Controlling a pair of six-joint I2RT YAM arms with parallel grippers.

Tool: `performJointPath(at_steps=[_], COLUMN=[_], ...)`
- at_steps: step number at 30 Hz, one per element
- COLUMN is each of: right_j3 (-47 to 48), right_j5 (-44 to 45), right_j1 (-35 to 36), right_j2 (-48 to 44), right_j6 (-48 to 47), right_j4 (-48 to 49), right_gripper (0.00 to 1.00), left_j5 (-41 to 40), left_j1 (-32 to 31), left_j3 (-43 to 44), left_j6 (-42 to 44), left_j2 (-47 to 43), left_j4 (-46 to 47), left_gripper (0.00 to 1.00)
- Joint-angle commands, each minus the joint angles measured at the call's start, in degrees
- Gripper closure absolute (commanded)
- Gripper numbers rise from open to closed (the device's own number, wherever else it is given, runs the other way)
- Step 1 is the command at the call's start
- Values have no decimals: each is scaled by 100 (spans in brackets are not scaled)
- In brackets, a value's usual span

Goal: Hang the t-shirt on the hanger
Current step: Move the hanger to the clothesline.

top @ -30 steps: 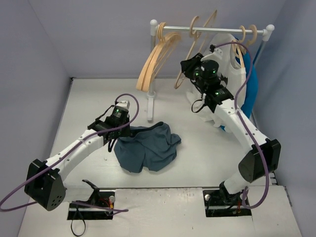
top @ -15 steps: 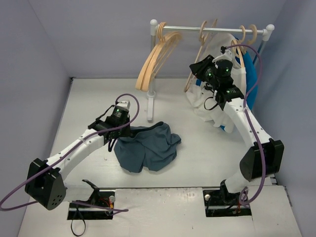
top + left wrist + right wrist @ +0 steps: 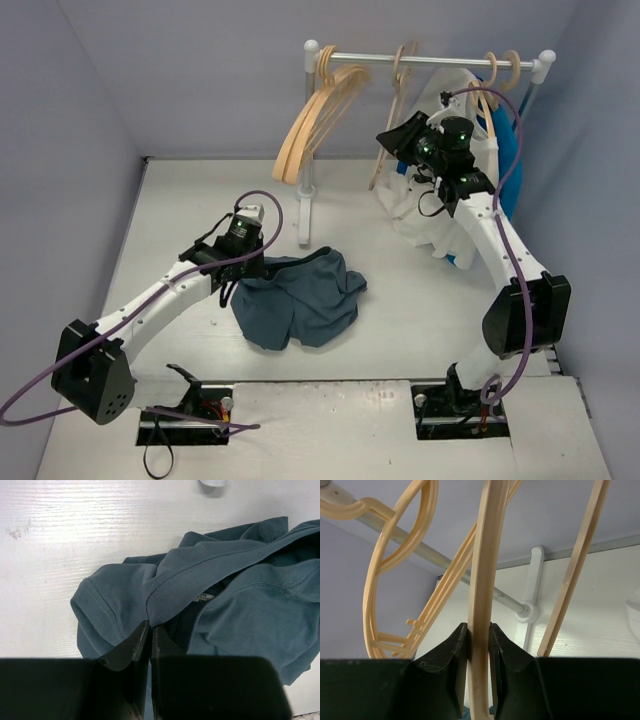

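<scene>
The crumpled slate-blue cotton t-shirt (image 3: pixel 300 298) lay on the white table (image 3: pixel 180 200), stretched roughly left to right, its left edge pinched in the left gripper's (image 3: pixel 150 627) pressed-together jaws. The right gripper (image 3: pixel 479 630) clamped the pale wooden hanger (image 3: pixel 482 580), which hung steeper on the metal rail (image 3: pixel 440 60) than a second before. The shirt had not moved.

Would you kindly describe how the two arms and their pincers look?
Both the left arm and right arm have white shells with black joints and bulky black shoulder housings. A purple cable runs along each. Green lights glow near the right wrist. The left pincer and right pincer have matte black, wedge-shaped fingers.
</scene>
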Motion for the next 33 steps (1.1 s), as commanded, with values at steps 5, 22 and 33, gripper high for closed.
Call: performJointPath(at_steps=[5,22,33], right_j3=[590,412,566], right_j5=[-616,-629,-564], right_j1=[-319,-413,-518], right_j2=[178,195,-150], right_j6=[215,769,2019], right_j4=[441,450,413], right_gripper=[95,92,96], left_j5=[4,-19,-3], left_j1=[49,49,49], left_j3=[253,228,200], left_j6=[-7,-53,-61], left_j2=[-37,-45,-83], left_j4=[110,75,48], left_gripper=[100,100,100])
